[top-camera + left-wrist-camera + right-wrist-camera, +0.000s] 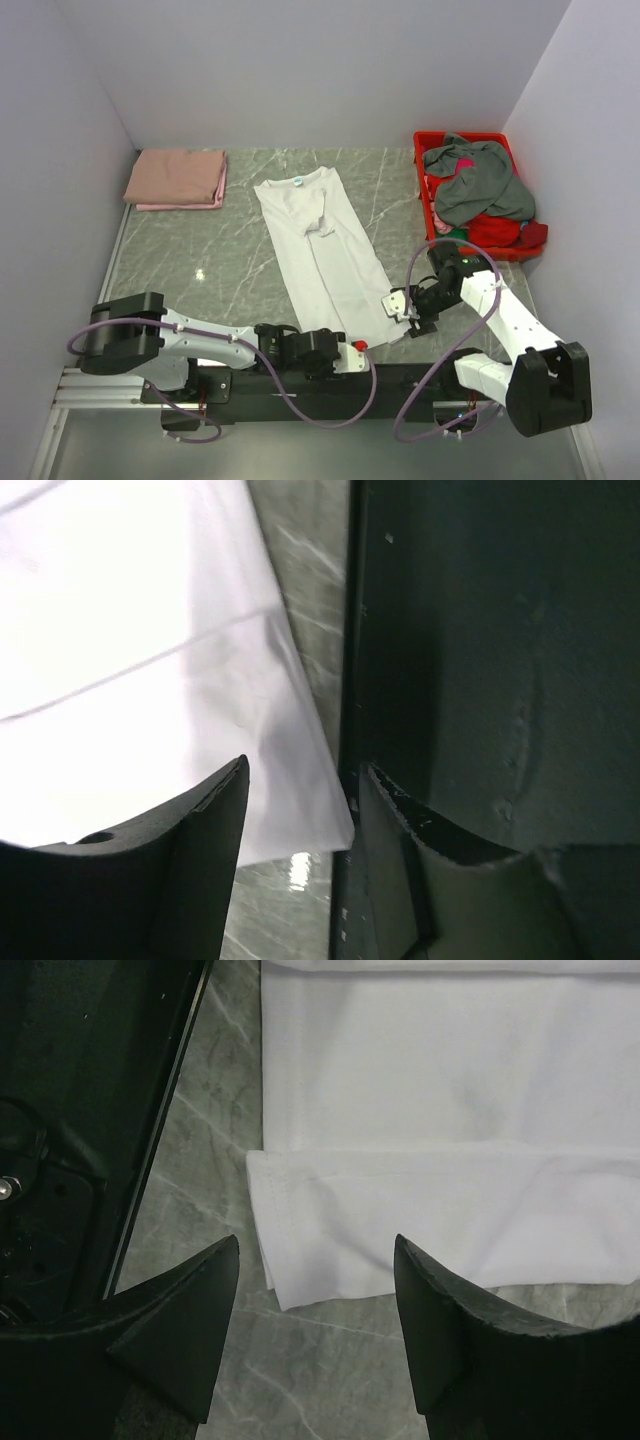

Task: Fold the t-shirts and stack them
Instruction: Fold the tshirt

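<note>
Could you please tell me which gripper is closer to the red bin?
Right. The right gripper is beside the white t-shirt, in front of the red bin; the left gripper lies further left, at the hem.

White-and-black arms (510,320) carry looping purple cables (409,268) and dark wedge-shaped jaws.

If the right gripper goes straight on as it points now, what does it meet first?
Probably the hem corner of the flat white cloth t-shirt, just ahead of the open right gripper.
</note>
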Controlling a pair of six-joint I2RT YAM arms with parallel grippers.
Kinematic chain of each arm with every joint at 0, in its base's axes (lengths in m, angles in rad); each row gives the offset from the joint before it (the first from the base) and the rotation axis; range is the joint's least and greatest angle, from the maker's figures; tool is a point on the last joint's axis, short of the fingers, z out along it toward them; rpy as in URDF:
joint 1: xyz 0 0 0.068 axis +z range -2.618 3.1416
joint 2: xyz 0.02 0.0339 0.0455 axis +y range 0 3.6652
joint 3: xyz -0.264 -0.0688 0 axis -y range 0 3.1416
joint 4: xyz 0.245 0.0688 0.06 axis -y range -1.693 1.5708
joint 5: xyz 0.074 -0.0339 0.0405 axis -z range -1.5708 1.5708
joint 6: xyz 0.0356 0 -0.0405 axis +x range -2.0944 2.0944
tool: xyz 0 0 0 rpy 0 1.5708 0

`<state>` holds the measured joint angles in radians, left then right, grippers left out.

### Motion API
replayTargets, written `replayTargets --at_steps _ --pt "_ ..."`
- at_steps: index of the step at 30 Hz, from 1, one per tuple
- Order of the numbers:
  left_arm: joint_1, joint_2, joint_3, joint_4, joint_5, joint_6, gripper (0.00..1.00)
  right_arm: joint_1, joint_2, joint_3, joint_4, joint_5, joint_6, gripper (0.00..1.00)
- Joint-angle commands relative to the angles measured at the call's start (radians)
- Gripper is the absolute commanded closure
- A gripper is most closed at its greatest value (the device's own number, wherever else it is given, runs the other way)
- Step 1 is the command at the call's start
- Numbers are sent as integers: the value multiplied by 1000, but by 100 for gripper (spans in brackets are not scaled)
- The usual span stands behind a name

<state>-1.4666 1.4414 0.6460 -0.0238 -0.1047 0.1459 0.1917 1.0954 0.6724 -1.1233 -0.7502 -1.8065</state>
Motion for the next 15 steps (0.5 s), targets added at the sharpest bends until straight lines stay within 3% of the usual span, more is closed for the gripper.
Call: replayTargets --at_steps 1,7,15 --pt "-1 25 37 53 -76 21 47 -5 6 -8 8 -14 -22 30" --pt "11 -4 17 79 -59 -6 43 -5 14 -11 23 -18 -17 31" --pt "14 88 50 55 -61 -6 45 -3 27 -4 22 -9 -16 32"
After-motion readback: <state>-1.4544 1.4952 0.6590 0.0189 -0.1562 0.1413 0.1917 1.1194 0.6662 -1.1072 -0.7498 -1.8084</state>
